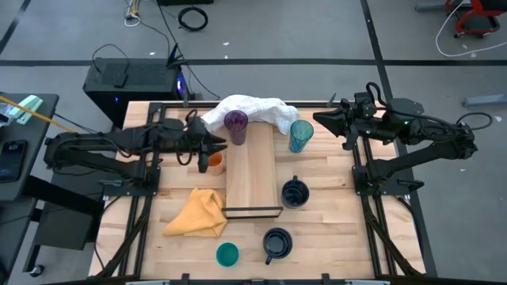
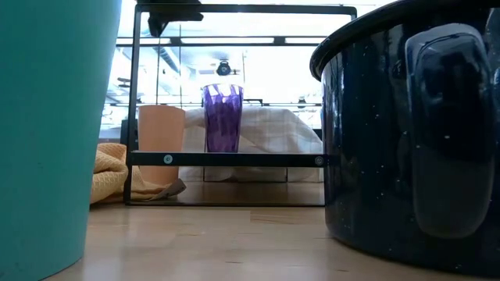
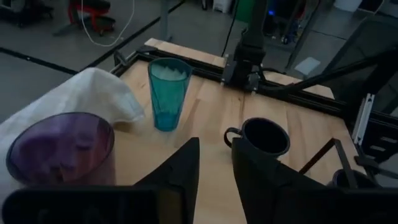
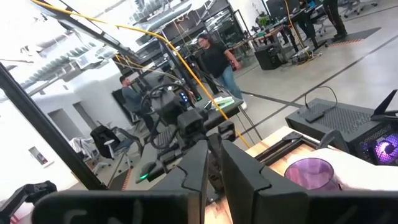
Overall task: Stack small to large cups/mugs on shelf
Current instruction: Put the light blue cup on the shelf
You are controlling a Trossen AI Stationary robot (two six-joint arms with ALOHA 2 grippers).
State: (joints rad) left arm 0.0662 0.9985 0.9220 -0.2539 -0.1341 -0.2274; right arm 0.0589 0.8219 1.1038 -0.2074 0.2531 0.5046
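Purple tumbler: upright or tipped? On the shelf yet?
Upright. The purple tumbler shows its round mouth from above and stands vertical in the low view, on the far end of the shelf.

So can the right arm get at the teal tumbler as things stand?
Probably yes. The teal tumbler stands upright on the table beside the white cloth, and the right gripper hovers well above it with nothing between them.
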